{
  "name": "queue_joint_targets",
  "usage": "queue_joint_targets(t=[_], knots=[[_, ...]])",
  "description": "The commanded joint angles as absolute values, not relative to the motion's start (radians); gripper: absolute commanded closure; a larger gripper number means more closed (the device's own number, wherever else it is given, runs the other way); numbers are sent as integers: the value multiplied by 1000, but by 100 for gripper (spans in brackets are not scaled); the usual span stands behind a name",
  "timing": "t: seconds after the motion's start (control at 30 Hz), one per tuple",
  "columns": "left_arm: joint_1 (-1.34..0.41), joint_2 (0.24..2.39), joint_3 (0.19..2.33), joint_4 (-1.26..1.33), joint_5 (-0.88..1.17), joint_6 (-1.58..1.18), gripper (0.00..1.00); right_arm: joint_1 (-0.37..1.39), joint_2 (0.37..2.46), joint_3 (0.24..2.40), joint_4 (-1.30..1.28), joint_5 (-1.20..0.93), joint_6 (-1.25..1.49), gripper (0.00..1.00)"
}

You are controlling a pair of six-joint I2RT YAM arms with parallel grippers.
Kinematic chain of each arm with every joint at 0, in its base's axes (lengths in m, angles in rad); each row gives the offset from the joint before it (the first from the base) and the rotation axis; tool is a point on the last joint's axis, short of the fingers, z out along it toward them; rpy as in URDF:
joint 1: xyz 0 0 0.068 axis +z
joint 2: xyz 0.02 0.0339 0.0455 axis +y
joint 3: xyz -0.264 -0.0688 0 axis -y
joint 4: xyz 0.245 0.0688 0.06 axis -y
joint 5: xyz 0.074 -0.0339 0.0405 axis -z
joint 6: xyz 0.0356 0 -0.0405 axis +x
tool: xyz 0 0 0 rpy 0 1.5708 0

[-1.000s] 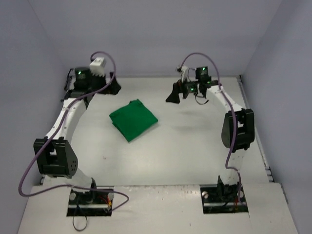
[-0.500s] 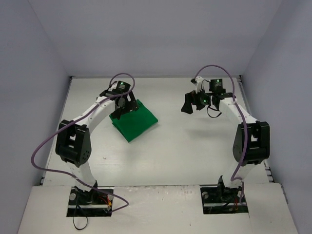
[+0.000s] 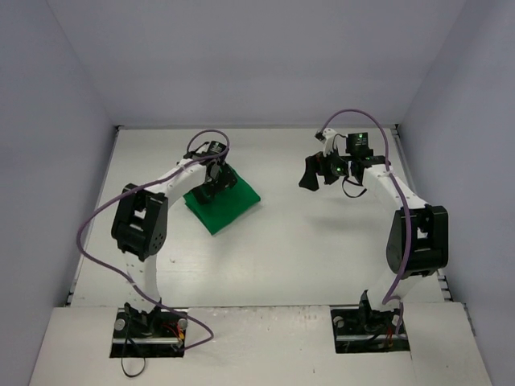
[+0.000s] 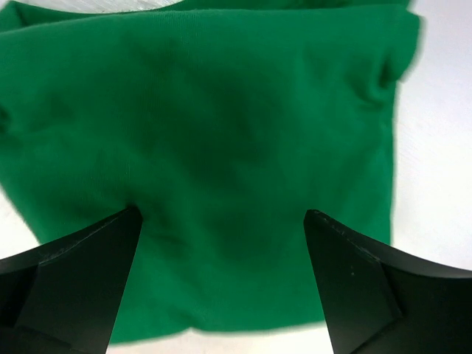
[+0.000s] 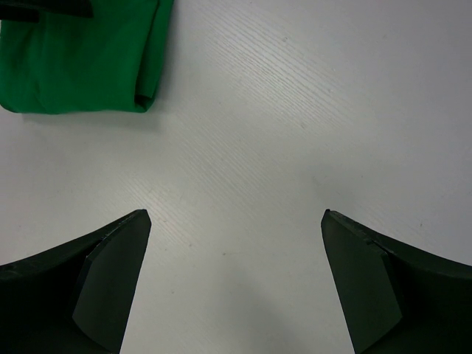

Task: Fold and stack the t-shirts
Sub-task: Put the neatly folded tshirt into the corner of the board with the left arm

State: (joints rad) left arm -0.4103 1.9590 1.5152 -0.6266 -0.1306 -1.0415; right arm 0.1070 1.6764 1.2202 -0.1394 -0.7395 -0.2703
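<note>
Now the left gripper (image 4: 221, 221) hangs low over the folded green t-shirt (image 3: 229, 205), its jaws spread wide with nothing between them. The shirt lies as a compact, layered square on the white table (image 3: 306, 249), at about ten o'clock from the table's middle in the top view. The step in hand looks like a grasp or a pressing-down of the bundle. To do it well, the fingers should come down straddling a full edge so that every layer is caught together. A pinch on the top ply alone would probably peel the fold open. The right gripper (image 3: 315, 171), also spread and empty, waits over bare table at about one o'clock, with the shirt at eleven o'clock in its wrist view.

A second earlier the left arm was drawn back toward the far left corner. It has since swung in over the shirt, which has not shifted. The right arm has moved only slightly.
</note>
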Motion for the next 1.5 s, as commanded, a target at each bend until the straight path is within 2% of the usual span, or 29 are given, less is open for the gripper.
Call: queue_joint_targets(t=[0.0, 0.1, 0.17, 0.5, 0.73, 0.83, 1.1, 1.27, 1.47], knots=[[-393, 2040, 1601, -624, -163, -1074, 9, 109, 1634, 1226, -110, -749, -278, 0], [-366, 2098, 1619, -609, -180, -970, 9, 109, 1632, 1229, -115, -744, -282, 0], [-354, 2134, 1659, -619, -196, -783, 9, 105, 1627, 1230, -119, -744, -287, 0], [-212, 2133, 1673, -807, -188, -328, 9, 94, 1625, 1234, -144, -762, -313, 0], [-120, 2139, 1774, -830, -36, 107, 9, 94, 1637, 1258, -152, -775, -310, 0], [-63, 2168, 1829, -833, -23, 198, 9, 94, 1640, 1262, -155, -773, -307, 0], [69, 2355, 2139, -867, -7, 362, 9, 94, 1633, 1261, -167, -763, -318, 0], [102, 2448, 2289, -895, 110, 425, 9, 94, 1635, 1270, -176, -758, -319, 0], [84, 2506, 2365, -894, 182, 566, 9, 94, 1644, 1279, -183, -763, -316, 0]])
